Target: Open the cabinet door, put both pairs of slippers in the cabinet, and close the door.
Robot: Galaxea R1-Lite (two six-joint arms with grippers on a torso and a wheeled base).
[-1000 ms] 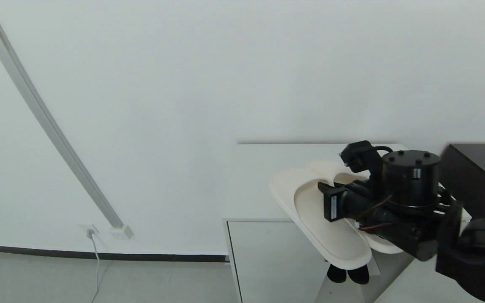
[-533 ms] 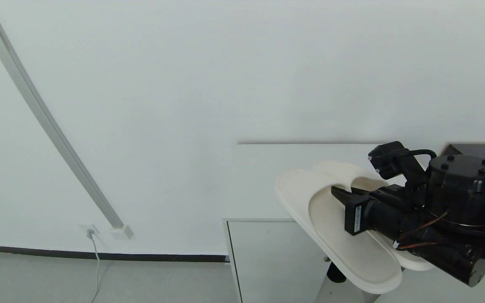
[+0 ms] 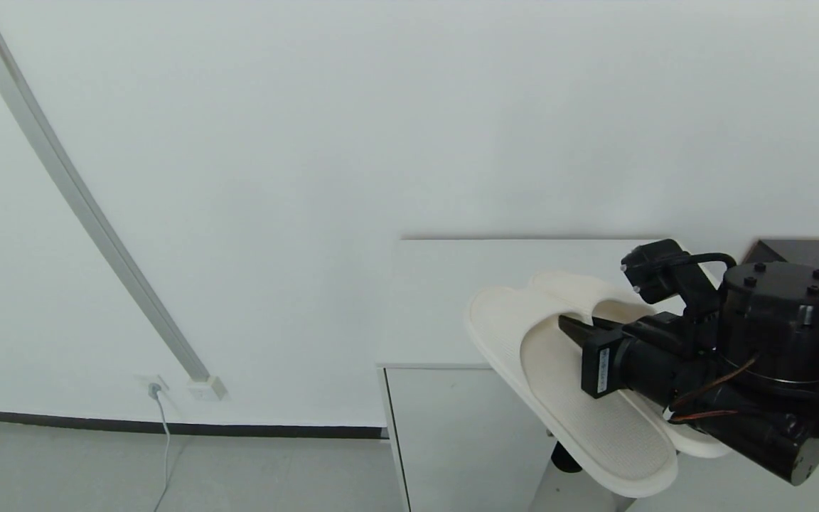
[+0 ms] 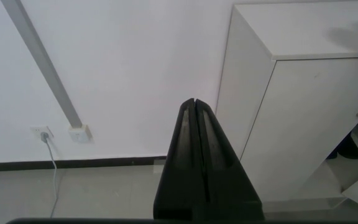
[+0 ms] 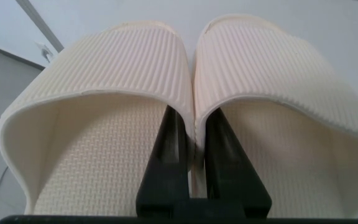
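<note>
A pair of cream slippers (image 3: 573,412) hangs tilted in front of the white cabinet (image 3: 438,306), toes up over its top edge. My right gripper (image 3: 570,328) is shut on the pair. Its fingers (image 5: 174,134) reach under the straps and pinch the slippers' (image 5: 123,81) inner sides together. The cabinet (image 4: 291,93) door stands open at the right, and something dark like black slippers (image 3: 564,459) (image 4: 347,148) sits low inside. My left gripper (image 4: 194,109) is shut with nothing in it, well out from the cabinet's left side.
A grey conduit (image 3: 82,199) runs slantwise down the white wall to a socket with a cable (image 3: 156,391). A dark piece of furniture (image 3: 807,256) stands to the right of the cabinet. Bare floor (image 3: 168,469) lies to the left.
My right gripper has carried the cream slippers right and higher, then stayed put. The head view has shifted slightly.
</note>
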